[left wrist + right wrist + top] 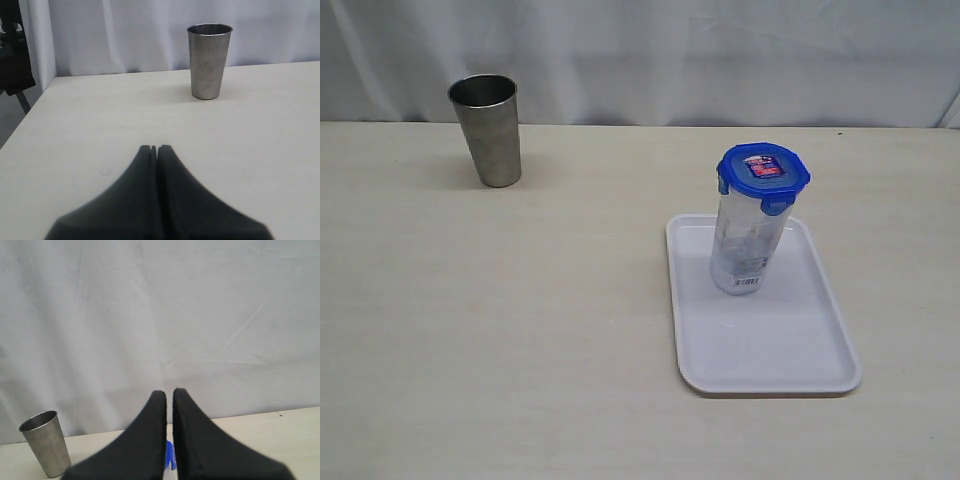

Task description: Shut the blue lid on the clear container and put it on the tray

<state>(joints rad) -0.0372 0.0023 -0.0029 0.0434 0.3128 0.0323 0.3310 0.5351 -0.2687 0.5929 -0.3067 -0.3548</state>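
Wide, pale tabletop (pixel 520 330) with faint wood lines. Right behind the tabletop, a white cloth curtain (pixel 720 60) with soft folds, all the way across. Past one side edge of the tabletop, grey floor (pixel 9 117) and something dark (pixel 12 65) on a thin leg. Soft, even light.

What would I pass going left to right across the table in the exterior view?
steel tumbler → clear container, which stands on the tray with the blue lid on top.
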